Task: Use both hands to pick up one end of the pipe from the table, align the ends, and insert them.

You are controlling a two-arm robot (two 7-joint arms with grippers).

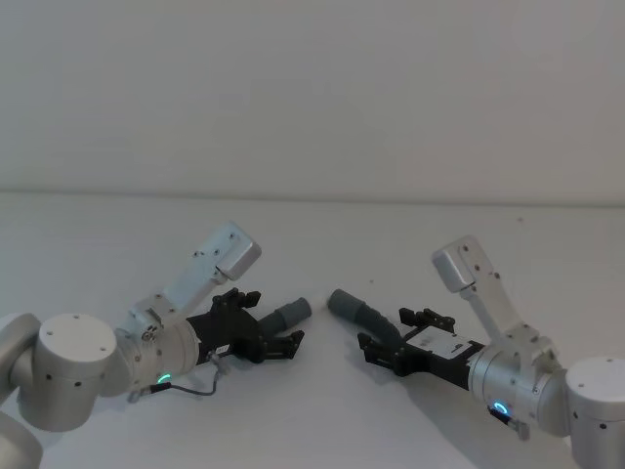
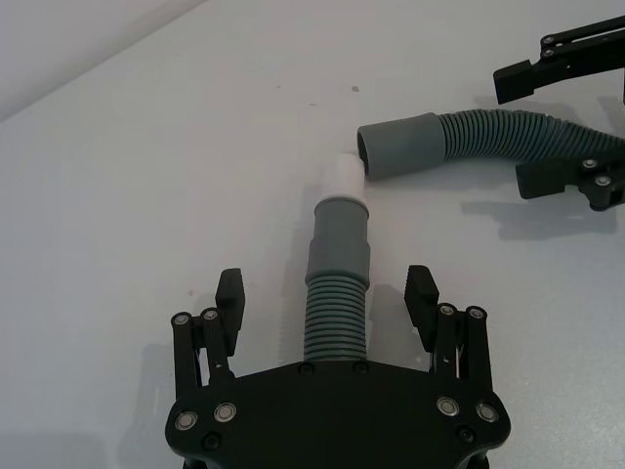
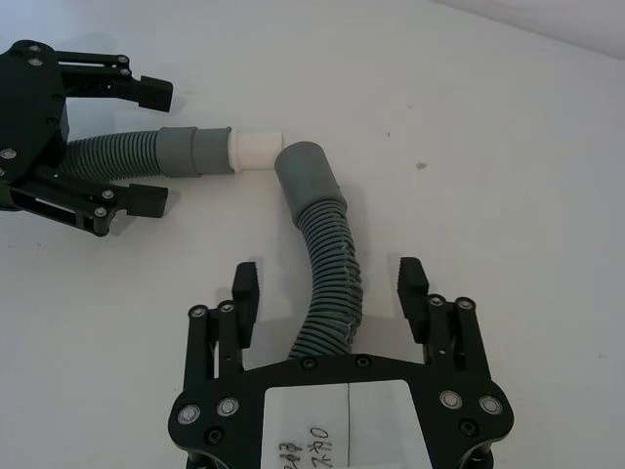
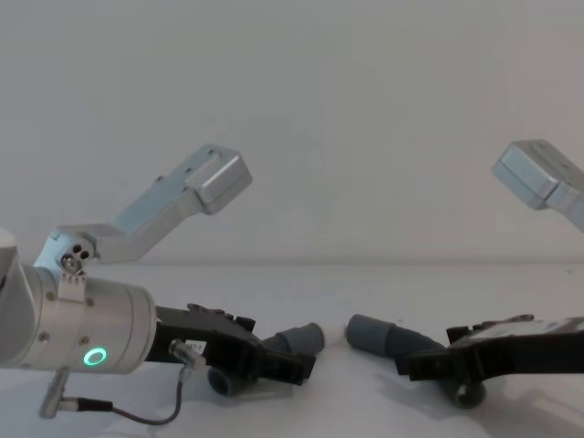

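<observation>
Left wrist view: left gripper jaws released, slim hose piece between them. Right gripper jaws released, ribbed hose piece between. Whitish tip just beside wider cuff.

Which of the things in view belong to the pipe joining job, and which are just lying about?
Part of the job:
ribbed dark-grey hose piece with a white tip, inside the open left gripper
curved ribbed dark-grey hose piece with a wider cuff, inside the open right gripper
matte white table under both

Not part of it:
thin black cable at the left wrist
plain pale wall behind
</observation>
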